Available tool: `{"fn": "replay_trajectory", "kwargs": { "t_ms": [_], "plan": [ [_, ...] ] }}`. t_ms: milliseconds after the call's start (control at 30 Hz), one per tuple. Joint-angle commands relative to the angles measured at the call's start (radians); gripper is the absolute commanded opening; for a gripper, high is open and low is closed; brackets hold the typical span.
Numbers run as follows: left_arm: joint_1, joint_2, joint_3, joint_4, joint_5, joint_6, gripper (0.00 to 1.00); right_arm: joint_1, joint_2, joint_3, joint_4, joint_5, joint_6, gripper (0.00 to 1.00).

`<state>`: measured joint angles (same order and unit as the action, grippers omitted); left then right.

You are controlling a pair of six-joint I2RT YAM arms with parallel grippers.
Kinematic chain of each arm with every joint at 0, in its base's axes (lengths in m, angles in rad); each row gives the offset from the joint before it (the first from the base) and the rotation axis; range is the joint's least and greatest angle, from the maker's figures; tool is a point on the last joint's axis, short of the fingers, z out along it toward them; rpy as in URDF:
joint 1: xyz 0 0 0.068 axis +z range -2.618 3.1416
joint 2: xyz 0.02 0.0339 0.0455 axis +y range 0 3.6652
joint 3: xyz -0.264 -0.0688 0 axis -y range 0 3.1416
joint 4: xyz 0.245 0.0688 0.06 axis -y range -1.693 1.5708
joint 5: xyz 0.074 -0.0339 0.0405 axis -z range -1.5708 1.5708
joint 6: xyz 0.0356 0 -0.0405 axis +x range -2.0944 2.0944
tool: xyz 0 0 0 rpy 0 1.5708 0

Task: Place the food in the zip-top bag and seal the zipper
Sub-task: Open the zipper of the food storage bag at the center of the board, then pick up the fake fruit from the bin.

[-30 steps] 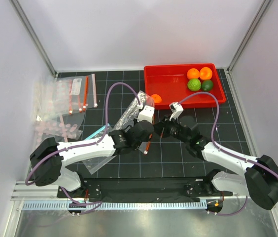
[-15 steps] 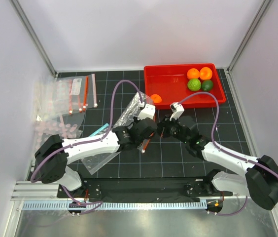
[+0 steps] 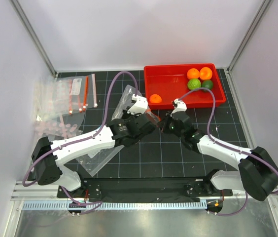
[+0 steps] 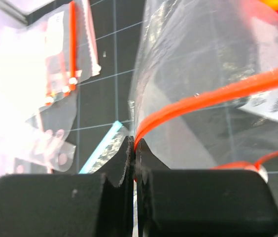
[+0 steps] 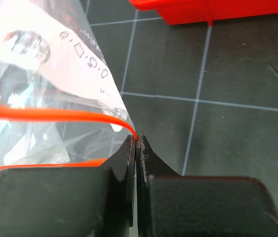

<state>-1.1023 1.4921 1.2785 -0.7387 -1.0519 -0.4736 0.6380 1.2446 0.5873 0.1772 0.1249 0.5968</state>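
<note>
Nothing is bagged yet. All the food lies in the red tray (image 3: 168, 84): one orange fruit (image 3: 155, 98) at its near-left corner, two more orange fruits (image 3: 206, 73), the bumpy light green fruit (image 3: 194, 84) and the dark green fruit (image 3: 207, 84) at the far right.

The zip-top bag (image 3: 127, 98) is held just beside the tray. The left gripper (image 4: 135, 148) and right gripper (image 5: 136, 142) each have jaws clenched on its red-orange zipper (image 4: 218, 95). Filling and sealing remain.

The tabletop (image 3: 178, 158) is black and gridded, with white walls around it and spare pouches (image 3: 70, 94) at the left.

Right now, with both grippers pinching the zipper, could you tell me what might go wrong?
1. The left gripper and right gripper hold the zipper only at their tips, so it may slip out.
2. All five fruits sit in the tray while both arms are busy; releasing one end to fetch them may let the bag sag shut.
</note>
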Motion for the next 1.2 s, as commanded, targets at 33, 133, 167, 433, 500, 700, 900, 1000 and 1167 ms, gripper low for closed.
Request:
{"fn": "replay_trajectory", "kwargs": {
  "t_ms": [33, 133, 167, 433, 500, 700, 900, 1000, 1167],
  "plan": [
    [0.015, -0.009, 0.047, -0.146, -0.100, -0.036, 0.01, -0.024, 0.024, 0.057, -0.079, 0.130, 0.029, 0.01],
    [0.015, 0.005, 0.068, -0.177, -0.099, -0.043, 0.01, -0.027, 0.032, 0.065, -0.090, 0.147, 0.029, 0.01],
    [0.015, 0.014, 0.077, -0.183, -0.083, -0.037, 0.01, -0.027, 0.027, 0.060, -0.082, 0.137, 0.021, 0.02],
    [0.015, 0.212, 0.384, -0.272, 0.009, 0.055, 0.00, -0.027, 0.070, 0.068, 0.005, 0.010, -0.015, 0.39],
    [0.021, 0.288, 0.423, -0.265, 0.019, 0.085, 0.00, -0.029, 0.072, 0.072, 0.008, 0.013, -0.018, 0.42],
    [0.080, 0.378, 0.404, -0.231, 0.042, 0.101, 0.00, -0.032, 0.046, 0.060, 0.014, 0.045, -0.028, 0.66],
    [0.128, 0.340, 0.306, -0.169, 0.128, 0.098, 0.00, -0.034, -0.036, 0.013, 0.030, 0.074, -0.023, 0.78],
    [0.142, 0.304, 0.266, -0.151, 0.141, 0.090, 0.00, -0.053, -0.094, -0.007, 0.021, 0.117, -0.020, 0.78],
    [0.159, 0.261, 0.228, -0.120, 0.173, 0.089, 0.00, -0.203, -0.111, 0.051, -0.044, 0.079, 0.009, 0.78]
  ]
}}
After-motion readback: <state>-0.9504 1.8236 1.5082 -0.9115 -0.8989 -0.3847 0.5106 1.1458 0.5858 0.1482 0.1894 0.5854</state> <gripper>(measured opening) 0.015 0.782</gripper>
